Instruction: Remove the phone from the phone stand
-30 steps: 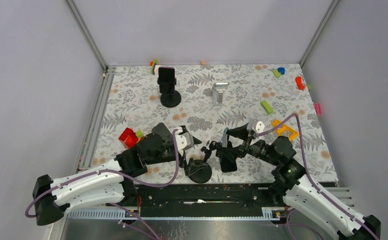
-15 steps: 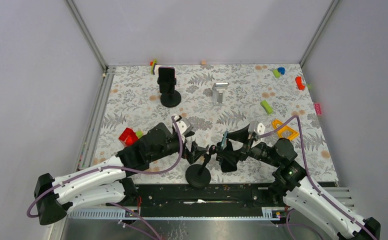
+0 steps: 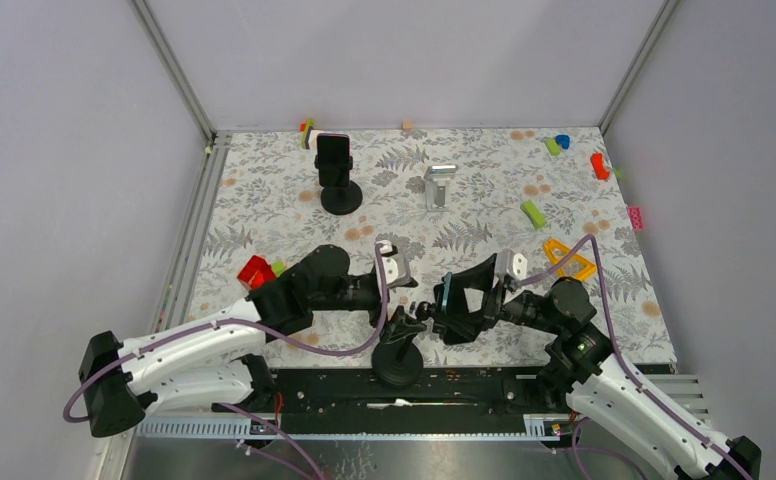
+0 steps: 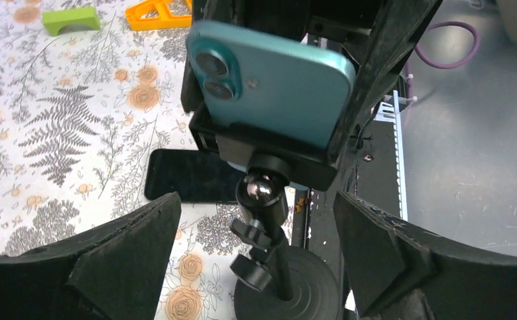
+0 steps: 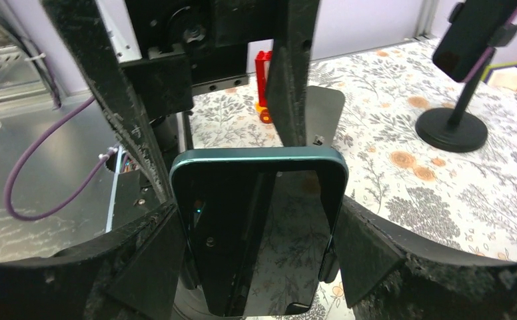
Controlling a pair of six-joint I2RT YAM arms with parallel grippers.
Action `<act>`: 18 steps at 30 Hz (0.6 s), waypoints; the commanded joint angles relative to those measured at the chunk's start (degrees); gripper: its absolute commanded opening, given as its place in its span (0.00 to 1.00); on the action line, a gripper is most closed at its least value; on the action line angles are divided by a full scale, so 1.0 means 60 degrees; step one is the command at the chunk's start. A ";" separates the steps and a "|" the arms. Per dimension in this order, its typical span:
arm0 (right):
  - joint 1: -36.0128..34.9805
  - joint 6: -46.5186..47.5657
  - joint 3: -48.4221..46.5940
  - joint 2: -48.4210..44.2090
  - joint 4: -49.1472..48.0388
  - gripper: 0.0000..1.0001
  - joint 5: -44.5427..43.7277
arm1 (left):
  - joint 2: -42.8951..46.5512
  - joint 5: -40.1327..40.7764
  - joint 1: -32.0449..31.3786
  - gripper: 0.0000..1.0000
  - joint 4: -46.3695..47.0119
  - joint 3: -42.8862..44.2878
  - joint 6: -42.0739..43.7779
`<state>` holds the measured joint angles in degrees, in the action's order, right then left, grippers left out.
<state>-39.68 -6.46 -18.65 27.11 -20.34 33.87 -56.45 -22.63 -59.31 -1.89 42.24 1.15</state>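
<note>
A teal phone [image 4: 269, 80] sits in the clamp of a black phone stand [image 4: 264, 200] with a round base [image 3: 399, 365] at the table's near edge. My right gripper [image 5: 259, 260] is shut on the phone [image 5: 259, 227], one finger against each long side, screen facing its camera. From the opposite side, my left gripper [image 4: 256, 247] is open. Its fingers [image 4: 109, 253] straddle the stand's stem below the ball joint, with a gap on both sides. In the top view the two grippers [image 3: 407, 312] [image 3: 449, 300] face each other across the phone [image 3: 446, 292].
A black phone [image 4: 182, 175] lies flat beside the stand. At the back stand a second black stand with a dark phone [image 3: 334, 160] and a silver stand [image 3: 439, 185]. A red block [image 3: 256, 272], a green block [image 3: 533, 213] and an orange triangle [image 3: 569, 258] lie around.
My left gripper has moved only a little, near the stand's stem. The stand's base has slid toward the near edge. The right gripper has kept hold of the phone.
</note>
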 commanded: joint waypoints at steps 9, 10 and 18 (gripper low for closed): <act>-0.0016 0.0613 -0.0765 0.0403 -0.0299 0.00 0.2239 | -0.1162 -0.2303 0.0012 0.79 -0.0811 0.1463 0.1204; -0.0021 0.0608 -0.0794 0.0434 -0.0340 0.00 0.2236 | -0.1199 -0.2418 0.0012 0.78 -0.0809 0.1450 0.1188; -0.0009 0.0194 -0.0921 0.0609 -0.0844 0.00 0.2104 | -0.1179 -0.2544 -0.0007 0.67 -0.0827 0.1246 0.1098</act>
<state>-39.70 -1.41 -20.62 30.44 -21.37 44.25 -64.03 -35.57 -59.29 -8.14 48.73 7.09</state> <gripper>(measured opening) 0.793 0.691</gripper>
